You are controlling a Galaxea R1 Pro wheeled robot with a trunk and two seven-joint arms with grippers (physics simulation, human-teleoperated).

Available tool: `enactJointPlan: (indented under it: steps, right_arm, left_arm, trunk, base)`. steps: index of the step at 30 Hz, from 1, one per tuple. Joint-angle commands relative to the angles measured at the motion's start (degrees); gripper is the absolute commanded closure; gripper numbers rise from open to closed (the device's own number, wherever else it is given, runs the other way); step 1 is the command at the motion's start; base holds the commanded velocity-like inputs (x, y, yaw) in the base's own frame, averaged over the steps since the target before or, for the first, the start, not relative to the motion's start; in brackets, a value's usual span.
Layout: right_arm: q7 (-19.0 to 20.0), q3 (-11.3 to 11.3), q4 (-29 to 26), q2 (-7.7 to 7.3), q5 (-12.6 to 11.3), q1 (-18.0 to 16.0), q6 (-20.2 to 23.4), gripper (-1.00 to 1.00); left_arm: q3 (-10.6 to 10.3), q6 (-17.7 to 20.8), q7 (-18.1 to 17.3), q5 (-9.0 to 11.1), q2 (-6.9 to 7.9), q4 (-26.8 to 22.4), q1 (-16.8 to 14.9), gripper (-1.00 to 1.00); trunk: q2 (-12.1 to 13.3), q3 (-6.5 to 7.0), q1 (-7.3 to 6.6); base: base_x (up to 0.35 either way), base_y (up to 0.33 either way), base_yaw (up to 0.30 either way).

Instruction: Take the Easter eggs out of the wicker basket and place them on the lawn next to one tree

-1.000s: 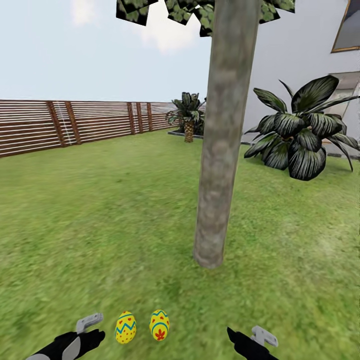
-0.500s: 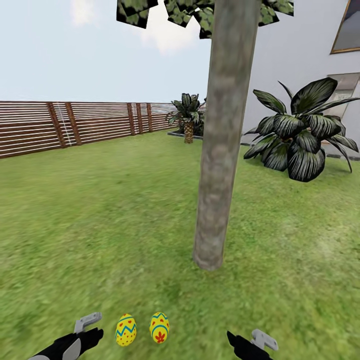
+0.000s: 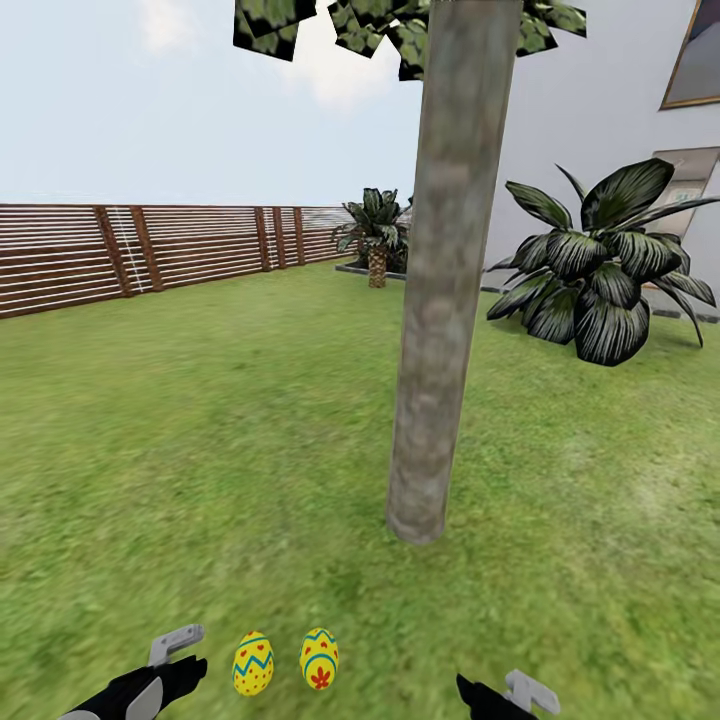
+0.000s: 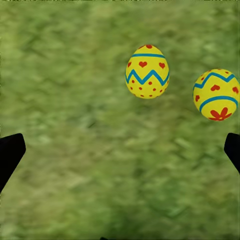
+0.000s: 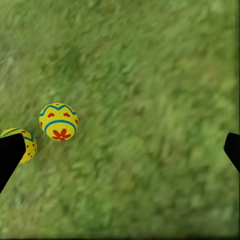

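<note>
Two yellow Easter eggs lie on the lawn (image 3: 200, 450) a short way in front of the tree (image 3: 432, 330), on its near left side. One egg (image 3: 253, 663) carries a blue zigzag band; the other egg (image 3: 319, 658) shows a red flower. They are also in the left wrist view, zigzag egg (image 4: 147, 72) and flower egg (image 4: 216, 94). My left gripper (image 3: 188, 657) hovers just left of them, open and empty (image 4: 120, 152). My right gripper (image 3: 497, 692) hangs open to their right, the flower egg (image 5: 59, 121) to its left. The third egg and the wicker basket are out of view.
A brown slat fence (image 3: 150, 250) runs along the far left. A broad dark-leaved shrub (image 3: 600, 270) stands by the white house wall (image 3: 600, 120) at the right, and a short palm (image 3: 377, 235) stands at the back. Open grass spreads left of the trunk.
The whole picture has slid down a little, so the camera moved. Both eggs lie where they were. The right gripper sits slightly lower at the picture's bottom edge.
</note>
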Motion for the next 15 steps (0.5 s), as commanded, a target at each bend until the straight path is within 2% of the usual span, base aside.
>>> enactJointPlan:
  steps: [1,15]
  right_arm:
    - [-0.2,0.2,0.0,-0.06,-0.4,0.0,0.2,-1.00]
    - [-0.2,-0.1,0.3,-0.06,-0.4,0.0,0.1,-1.00]
  left_arm:
    - [0.4,0.4,0.1,0.2,-0.03,-0.1,0.0,-1.00]
    - [0.4,0.3,0.1,0.2,-0.10,-0.1,0.0,-1.00]
  trunk:
    - [0.4,0.13,-0.23]
    - [6.0,2.64,-3.30]
  base:
    - [0.000,0.000,0.000]
    - [0.000,0.000,0.000]
